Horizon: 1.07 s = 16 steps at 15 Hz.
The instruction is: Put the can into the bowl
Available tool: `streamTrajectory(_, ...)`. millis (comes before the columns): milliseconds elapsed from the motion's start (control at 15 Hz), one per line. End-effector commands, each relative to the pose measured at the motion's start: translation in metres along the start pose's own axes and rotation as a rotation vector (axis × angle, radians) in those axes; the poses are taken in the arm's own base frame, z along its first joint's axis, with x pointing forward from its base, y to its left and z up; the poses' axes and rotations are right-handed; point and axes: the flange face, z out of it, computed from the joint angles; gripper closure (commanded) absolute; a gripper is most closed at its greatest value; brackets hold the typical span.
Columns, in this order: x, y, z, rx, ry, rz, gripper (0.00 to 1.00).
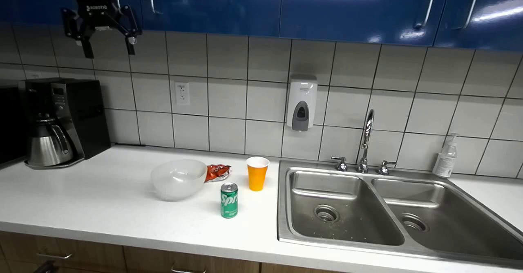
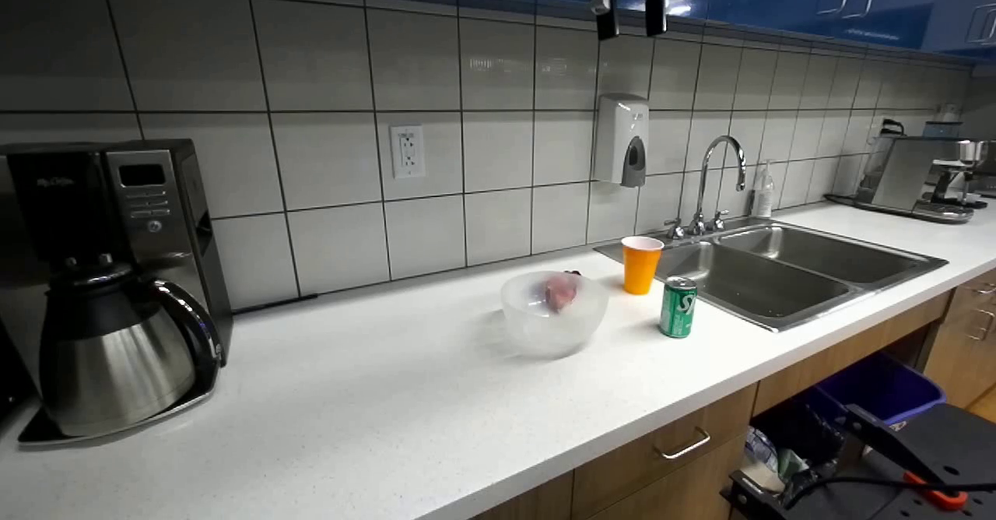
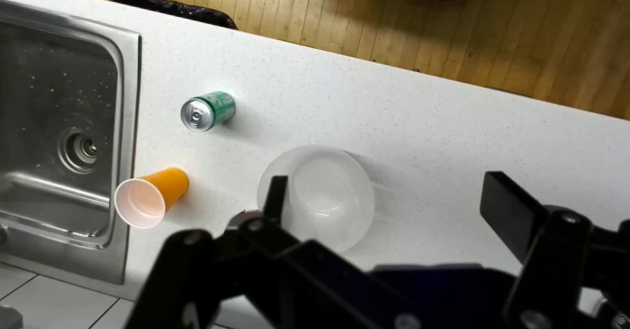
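claw [image 1: 109, 53] high up; 2 black fingers [image 3: 509, 214] parted wide; pointing down in both exterior views

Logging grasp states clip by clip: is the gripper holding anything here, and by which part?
Nothing is held: the gripper is open with nothing between its jaws, and the can stands upright on the counter.

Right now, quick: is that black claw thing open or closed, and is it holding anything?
Robotiq gripper: open, holding nothing; the green Sprite can stands upright on the white countertop.
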Motion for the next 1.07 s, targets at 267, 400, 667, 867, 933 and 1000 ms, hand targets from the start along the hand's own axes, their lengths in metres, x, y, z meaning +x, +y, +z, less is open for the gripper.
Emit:
streamTrajectory(267, -0.021, -0.009, 0.005, 0.027, 0.004, -0.114, 0.00)
streamTrajectory(400, -0.028, -0.010, 0.008, 0.027, 0.002, -0.140, 0.00)
streamTrajectory(667, -0.049, -0.011, 0.012, 0.034, 0.002, -0.173, 0.00)
streamTrajectory(867, -0.064, -0.006, 0.020, 0.037, 0.003, -0.180, 0.00)
streamTrajectory(933, -0.069, -0.003, 0.024, 0.031, 0.007, -0.176, 0.00)
streamTrajectory(1000, -0.073, 0.000, 0.027, 0.026, 0.012, -0.170, 0.00)
